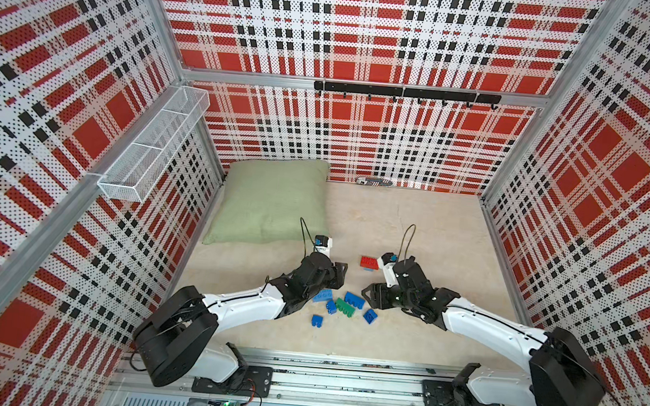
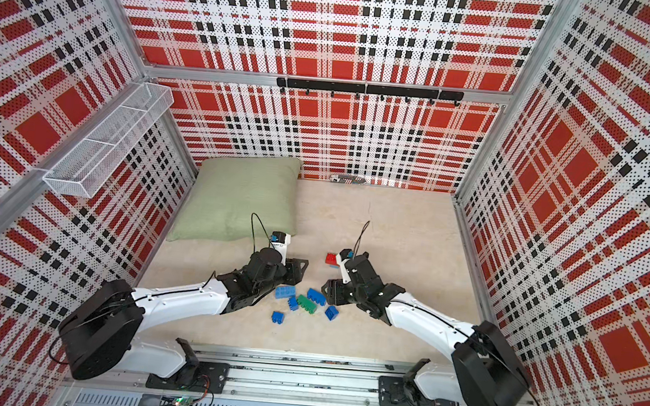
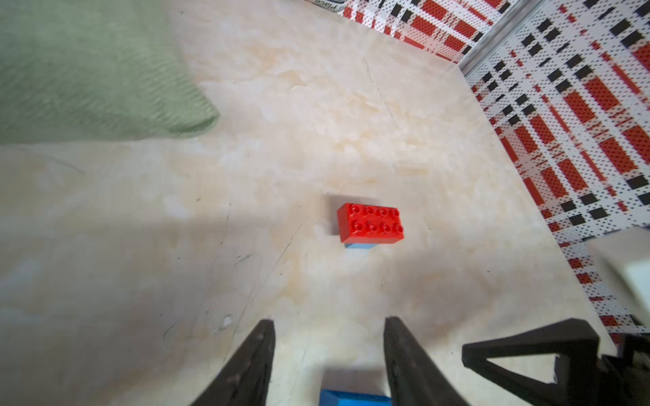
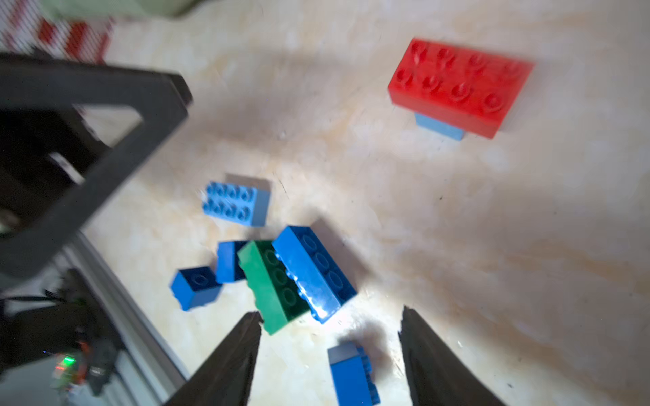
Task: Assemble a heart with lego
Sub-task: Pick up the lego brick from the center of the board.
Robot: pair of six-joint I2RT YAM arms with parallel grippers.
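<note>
The lego lies loose at the table's front middle. A red brick (image 1: 369, 261) (image 3: 369, 223) (image 4: 460, 84) sits stacked on a light blue one, apart from the rest. A heart shape is not in view. A green brick (image 1: 343, 306) (image 4: 271, 284) leans against a blue brick (image 1: 354, 299) (image 4: 313, 270), with several smaller blue bricks around them. My left gripper (image 1: 343, 273) (image 3: 329, 323) is open above the table, a blue brick (image 3: 355, 399) lying well below its fingers untouched. My right gripper (image 1: 364, 292) (image 4: 330, 314) is open too, over a small blue brick (image 4: 353, 372) on the table.
A green pillow (image 1: 271, 203) fills the back left corner. A wire basket (image 1: 151, 144) hangs on the left wall and a hook rail (image 1: 405, 92) on the back wall. A striped flat thing (image 1: 375, 182) lies at the back edge.
</note>
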